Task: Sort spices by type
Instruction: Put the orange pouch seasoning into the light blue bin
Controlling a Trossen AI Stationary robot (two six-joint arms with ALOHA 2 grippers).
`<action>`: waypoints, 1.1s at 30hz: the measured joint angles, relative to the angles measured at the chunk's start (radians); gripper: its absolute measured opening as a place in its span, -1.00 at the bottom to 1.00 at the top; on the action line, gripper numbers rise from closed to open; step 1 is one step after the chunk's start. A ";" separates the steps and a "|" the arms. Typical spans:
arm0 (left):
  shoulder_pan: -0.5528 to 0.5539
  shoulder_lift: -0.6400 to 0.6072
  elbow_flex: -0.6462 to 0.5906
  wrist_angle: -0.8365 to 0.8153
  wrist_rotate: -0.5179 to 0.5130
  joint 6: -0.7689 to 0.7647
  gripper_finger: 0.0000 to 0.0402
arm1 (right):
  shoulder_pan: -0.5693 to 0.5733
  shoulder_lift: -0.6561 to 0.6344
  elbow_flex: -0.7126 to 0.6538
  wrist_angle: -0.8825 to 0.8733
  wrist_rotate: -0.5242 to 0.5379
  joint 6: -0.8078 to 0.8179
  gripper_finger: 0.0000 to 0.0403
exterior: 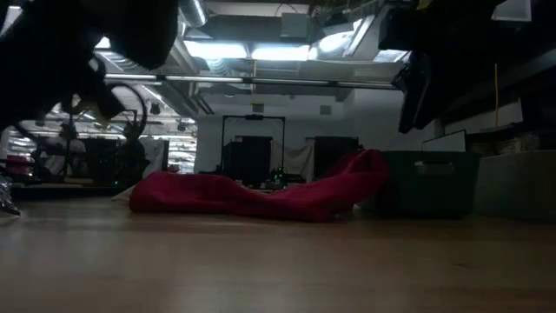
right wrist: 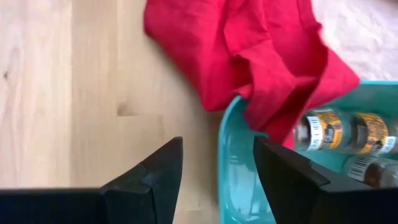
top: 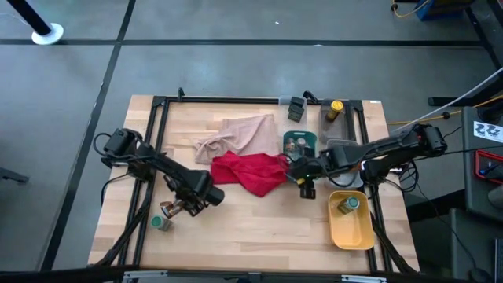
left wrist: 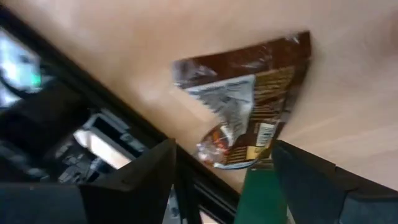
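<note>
Left pincer [top: 182, 207] at about 8 o'clock on the tabletop [top: 259, 228], fingers spread wide with nothing between them; in the left wrist view a crinkly brown sachet [left wrist: 249, 102] lies flat on the wood just ahead of the fingertips [left wrist: 149, 168], apart from them. A green-lidded jar [top: 162, 223] stands just beside that pincer, toward 7 o'clock. Right pincer [right wrist: 214, 165] near centre-right, partly open and empty, over the rim of the teal tray [right wrist: 233, 168]. The tray holds jars lying on their sides [right wrist: 323, 129], with a corner of the red cloth [right wrist: 249, 50] draped over its edge. Beige cloth [top: 236, 135] at 12 o'clock of the red one, touching it. Yellow tray [top: 351, 229] at 4 o'clock holds one green-lidded jar [top: 346, 205]. Yellow-capped bottle [top: 334, 110] at 1 o'clock.
</note>
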 joint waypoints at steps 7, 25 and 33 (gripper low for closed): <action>-0.012 0.000 -0.119 0.195 0.060 0.003 0.24 | 0.029 0.000 0.000 0.000 0.000 0.035 -0.02; 0.036 0.000 -0.220 0.375 0.064 0.137 -0.49 | 0.036 -0.005 0.081 -0.072 -0.001 0.050 -0.02; 0.069 0.002 -0.097 0.418 -0.100 0.225 -0.89 | 0.113 -0.005 0.148 -0.090 0.000 -0.004 -0.02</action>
